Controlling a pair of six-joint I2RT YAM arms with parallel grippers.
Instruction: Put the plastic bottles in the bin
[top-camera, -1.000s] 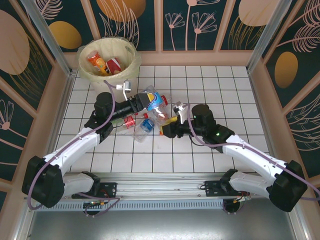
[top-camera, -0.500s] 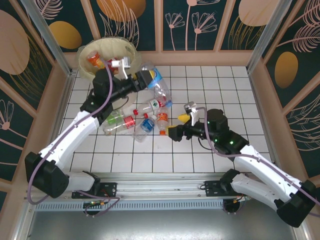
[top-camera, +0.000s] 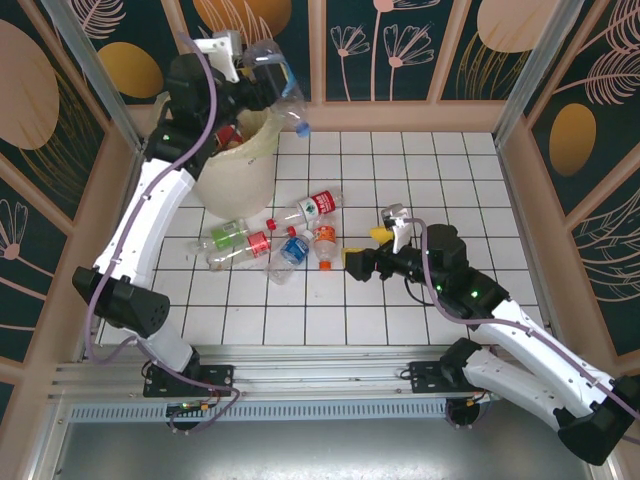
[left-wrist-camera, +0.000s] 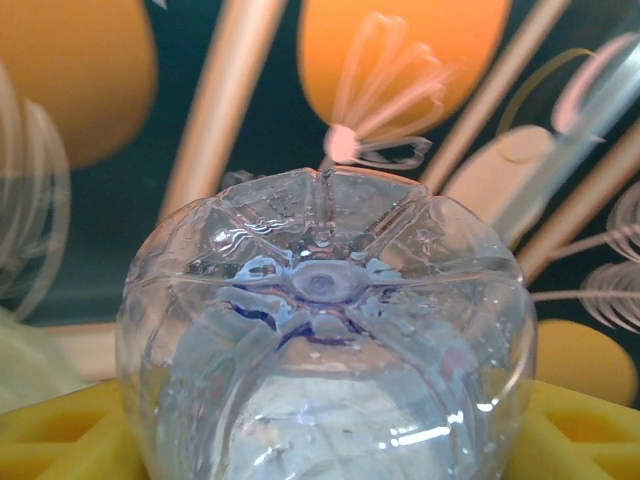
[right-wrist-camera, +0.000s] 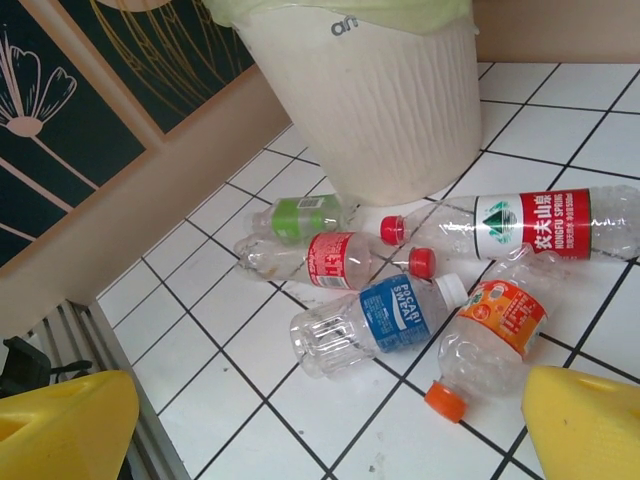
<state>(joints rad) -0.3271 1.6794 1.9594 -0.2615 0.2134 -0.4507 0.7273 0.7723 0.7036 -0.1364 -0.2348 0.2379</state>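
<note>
Left gripper (top-camera: 246, 72), clamped on a clear blue-capped plastic bottle (top-camera: 278, 82), has risen above the round cream-white bin (top-camera: 236, 172); release looks next. Right gripper (top-camera: 357, 262) spread, empty.

Six plastic bottles can be counted with certainty. Five are seen lying on the tiled floor (top-camera: 400, 180) at the centre of the overhead frame: one green-label bottle (top-camera: 228, 236), one small red-label bottle (top-camera: 255, 243), one large red-label bottle (top-camera: 310, 207), one blue-label bottle (top-camera: 290, 252) and one orange-label bottle (top-camera: 324, 243). One clear bottle (top-camera: 272, 80) with a blue cap (top-camera: 301, 127) is seen raised at the upper left. One bin (top-camera: 240, 170) is counted; its contents are too hidden to be counted. Two arms are counted, the left arm (top-camera: 150, 220) and the right arm (top-camera: 500, 310).
</note>
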